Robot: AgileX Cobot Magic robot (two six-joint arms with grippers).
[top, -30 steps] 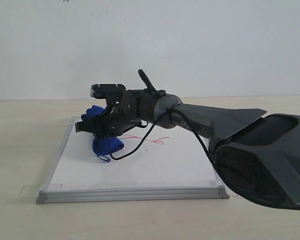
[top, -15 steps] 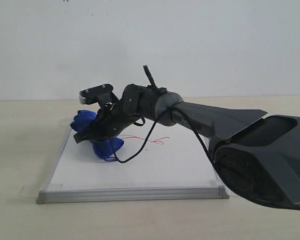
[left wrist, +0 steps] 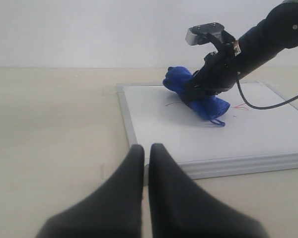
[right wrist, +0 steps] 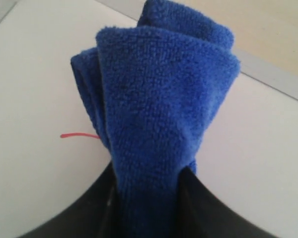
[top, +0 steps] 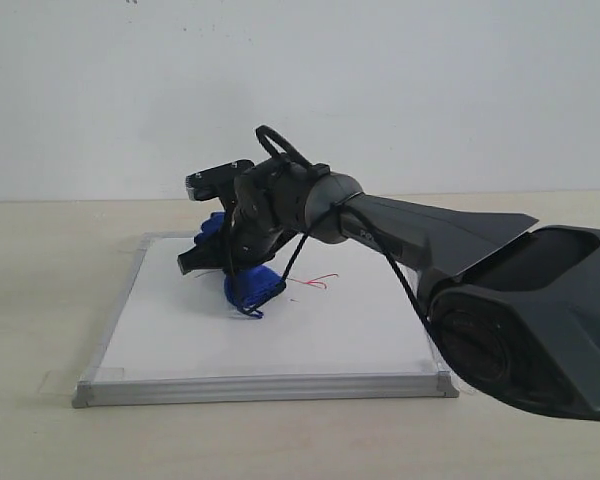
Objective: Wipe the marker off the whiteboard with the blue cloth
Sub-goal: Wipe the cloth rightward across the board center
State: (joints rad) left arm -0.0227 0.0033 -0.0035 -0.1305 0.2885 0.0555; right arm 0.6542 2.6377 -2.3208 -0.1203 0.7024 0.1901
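As the blue cloth (right wrist: pixel 154 114) is being judged soft, light and yielding, it is being held clenched at its bunched middle by the right gripper (right wrist: pixel 146 198) against the whiteboard (top: pixel 280 340).

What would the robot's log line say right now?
right gripper: shut on cloth | cloth: on whiteboard | marker: red lines showing by cloth | left gripper: shut, empty

You have one board (top: pixel 280 345), one cloth (top: pixel 252 288) and two traces of marker (left wrist: pixel 241 107) in sight. You also have two grippers: one left gripper (left wrist: pixel 145 161), one right gripper (top: pixel 216 260).
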